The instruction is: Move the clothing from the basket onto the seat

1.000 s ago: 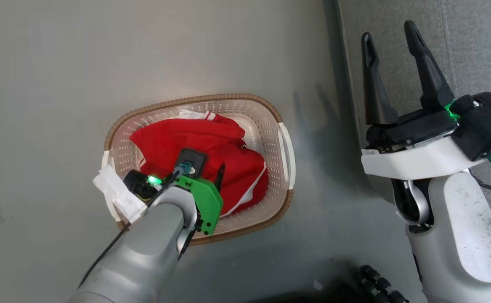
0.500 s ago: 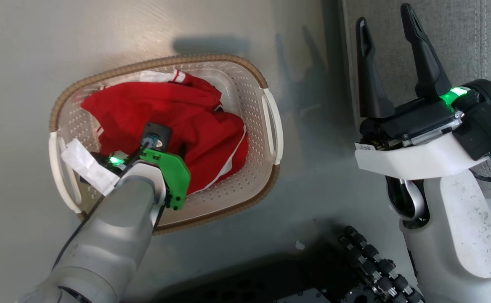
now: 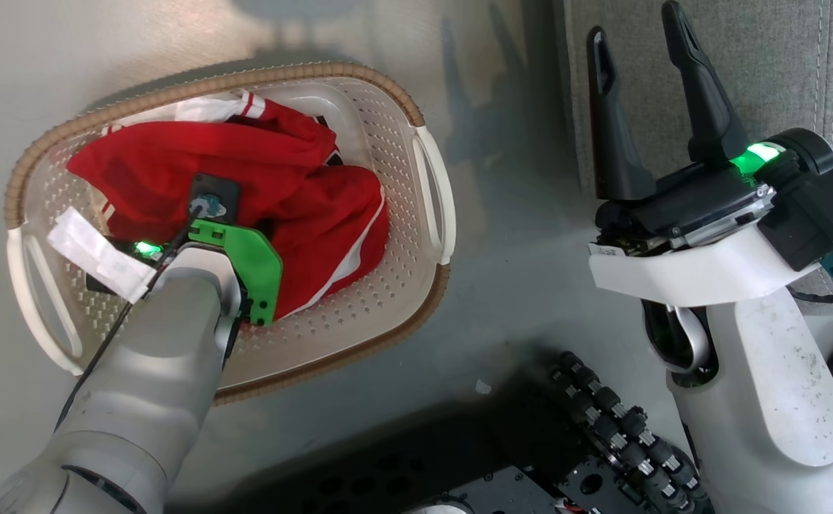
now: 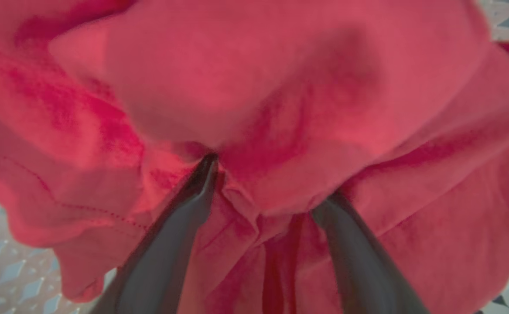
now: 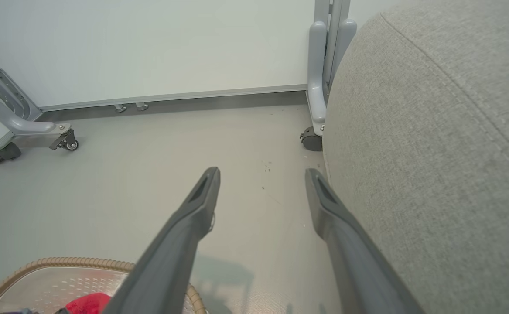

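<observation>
Now the open left hand (image 4: pixel 269 179), pressed into the clothing (image 4: pixel 254 78), should close on a thick fold before lifting from the basket (image 3: pixel 395 214)

The grey floor (image 3: pixel 516 235) holds the white laundry basket (image 3: pixel 380 300). The big grey seat (image 3: pixel 766 57) stands just beside it. A small white scrap (image 3: pixel 482 386) lies near.
</observation>
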